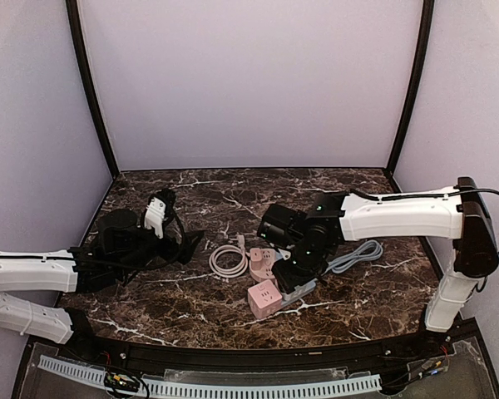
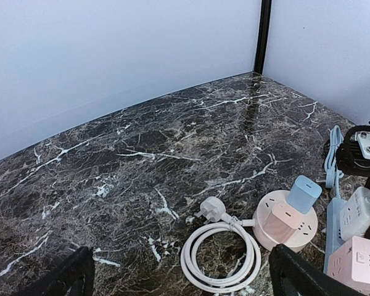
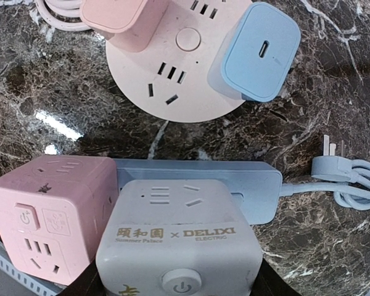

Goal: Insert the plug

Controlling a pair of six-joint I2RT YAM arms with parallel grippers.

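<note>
Two cube sockets: pink cube (image 3: 49,216); grey cube (image 3: 179,234), clamped in right gripper (image 3: 180,285). One round hub (image 3: 172,80), one blue strip (image 3: 262,188). Left gripper (image 2: 182,274) splayed wide, empty.

top view looks down from behind; 2 wrist views, right closest, share the round socket (image 3: 186,81).

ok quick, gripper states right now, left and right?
Left gripper: open, holding nothing.
Right gripper: closed on the grey cube socket, at the blue power strip.
</note>
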